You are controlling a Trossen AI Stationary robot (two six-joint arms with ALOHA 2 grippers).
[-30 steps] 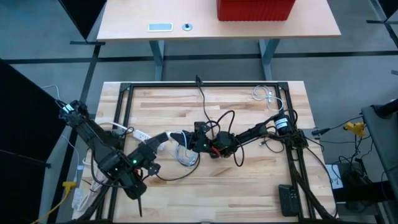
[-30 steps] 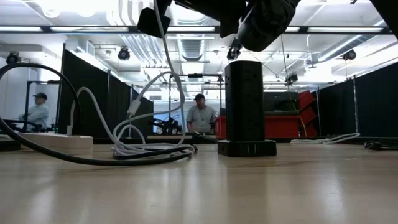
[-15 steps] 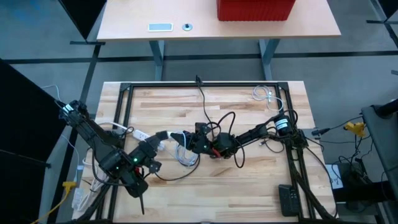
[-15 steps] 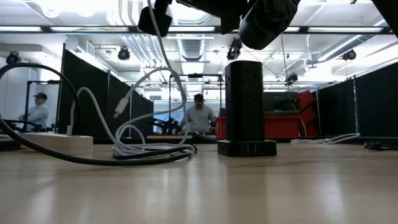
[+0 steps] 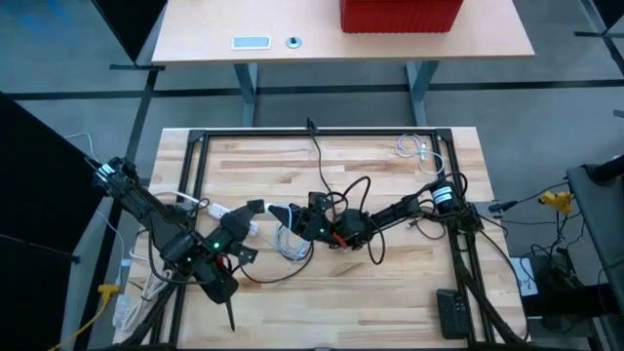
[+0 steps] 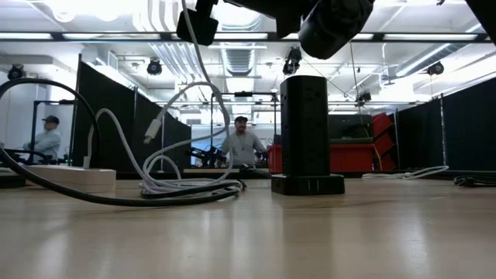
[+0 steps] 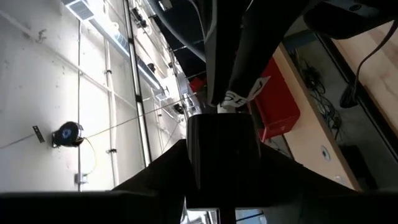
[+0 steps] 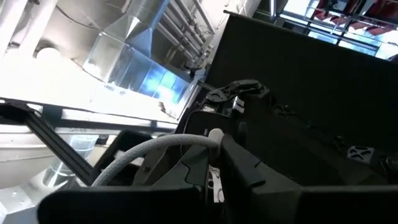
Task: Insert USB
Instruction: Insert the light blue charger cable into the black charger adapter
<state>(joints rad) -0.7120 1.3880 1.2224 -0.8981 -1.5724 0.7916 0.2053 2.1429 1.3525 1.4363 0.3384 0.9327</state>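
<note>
Your left gripper [image 5: 255, 207] hangs above the light butcher-block wooden table [image 5: 390, 292], left of its middle. Its fingers are partly closed around a dark, block-shaped piece [image 7: 221, 149]. It looks like a plug body, but you cannot tell for sure. A bit of white sheath shows just beyond it. The white USB cable [image 6: 186, 155] runs up from the table to your right gripper in the low view.

From there the cable drops into loose coils on the wood, left of the tall black cylindrical power tower [image 6: 304, 128]. The tower stands upright on its square base near the table's middle. One free end of the cable, a small pale connector [image 6: 152, 132], dangles in the air over the coils, apart from the tower.

Your right gripper [image 5: 297, 216] reaches in from the right and sits just beside the left one, above the tower. Its fingers are fully closed. In the right wrist view the white cable arcs in against them, but you cannot tell whether it is pinched.

A flat white power strip [image 6: 66, 178] lies at the left, with a thick black cord looping over it. Two people [image 6: 242, 147] sit in the room beyond the far edge.
</note>
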